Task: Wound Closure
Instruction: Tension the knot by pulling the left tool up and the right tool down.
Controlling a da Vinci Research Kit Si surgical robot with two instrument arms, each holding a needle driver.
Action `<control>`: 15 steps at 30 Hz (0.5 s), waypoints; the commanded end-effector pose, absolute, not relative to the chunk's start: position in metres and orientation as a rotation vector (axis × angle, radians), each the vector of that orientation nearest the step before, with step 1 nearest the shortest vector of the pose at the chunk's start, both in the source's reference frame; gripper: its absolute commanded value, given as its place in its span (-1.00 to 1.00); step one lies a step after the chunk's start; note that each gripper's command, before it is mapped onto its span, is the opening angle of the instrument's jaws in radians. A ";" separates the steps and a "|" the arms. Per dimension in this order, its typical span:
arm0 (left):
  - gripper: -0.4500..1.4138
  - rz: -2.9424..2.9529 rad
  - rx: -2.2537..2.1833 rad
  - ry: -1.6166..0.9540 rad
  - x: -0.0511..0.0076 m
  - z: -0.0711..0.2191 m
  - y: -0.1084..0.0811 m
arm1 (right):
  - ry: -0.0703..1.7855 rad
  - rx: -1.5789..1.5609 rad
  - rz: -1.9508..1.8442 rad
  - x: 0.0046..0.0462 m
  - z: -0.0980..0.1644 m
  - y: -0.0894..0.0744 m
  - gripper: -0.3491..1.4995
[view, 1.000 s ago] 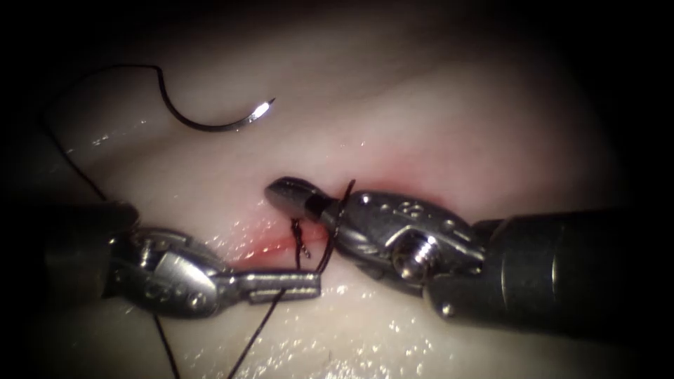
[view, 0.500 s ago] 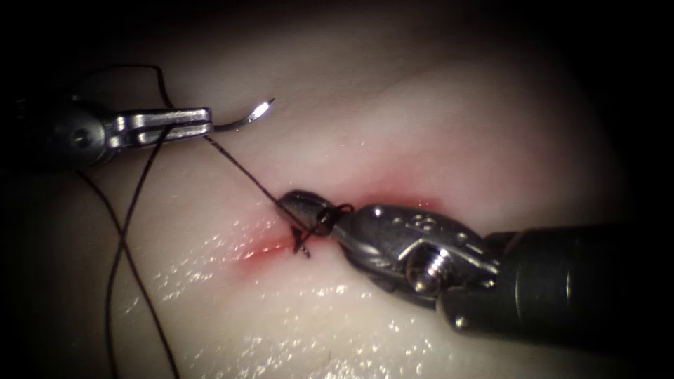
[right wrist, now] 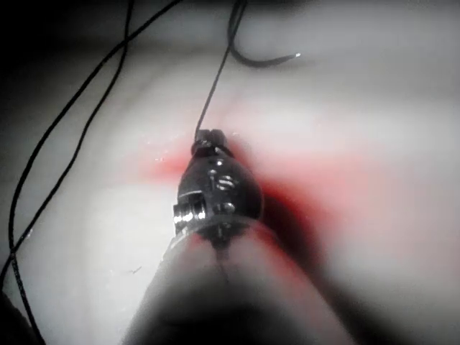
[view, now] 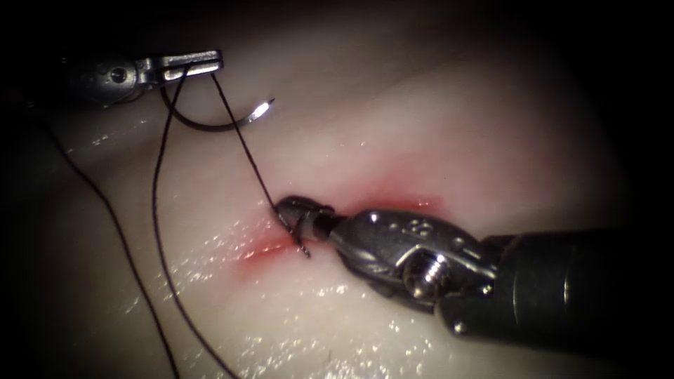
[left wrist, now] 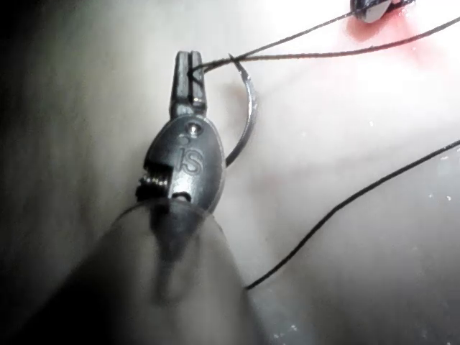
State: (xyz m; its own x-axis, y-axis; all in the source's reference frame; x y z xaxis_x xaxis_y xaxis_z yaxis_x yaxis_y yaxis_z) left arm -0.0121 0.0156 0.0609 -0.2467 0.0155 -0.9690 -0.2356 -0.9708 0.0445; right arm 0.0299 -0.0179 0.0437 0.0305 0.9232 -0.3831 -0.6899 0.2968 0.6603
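right tool [right wrist: 209, 136] sits at the red cut [right wrist: 162, 167], thread [right wrist: 214, 86] running off its tip, needle [right wrist: 266, 60] lying well apart.

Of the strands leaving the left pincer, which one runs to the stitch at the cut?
The right-hand strand: it runs straight from the left pincer to the right pincer at the cut. The other strand hangs slack.

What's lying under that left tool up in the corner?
Under the left tool, whose shut jaws hold the thread, the curved needle lies free on the tissue, left of the cut. The tool covers the needle's back end.
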 end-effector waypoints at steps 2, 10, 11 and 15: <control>-1.00 2.370 -1.811 0.275 -0.0124 0.062 0.016 | 0.883 0.325 1.261 0.0306 0.044 -0.018 -1.00; -1.00 2.402 -1.726 0.271 -0.0118 0.062 0.020 | 0.932 0.296 1.186 0.0302 0.043 -0.020 -1.00; -1.00 2.404 -1.733 0.272 -0.0119 0.062 0.019 | 0.938 0.293 1.181 0.0301 0.043 -0.020 -1.00; -1.00 2.423 -1.751 0.293 -0.0120 0.061 0.018 | 0.958 0.279 1.158 0.0299 0.042 -0.020 -1.00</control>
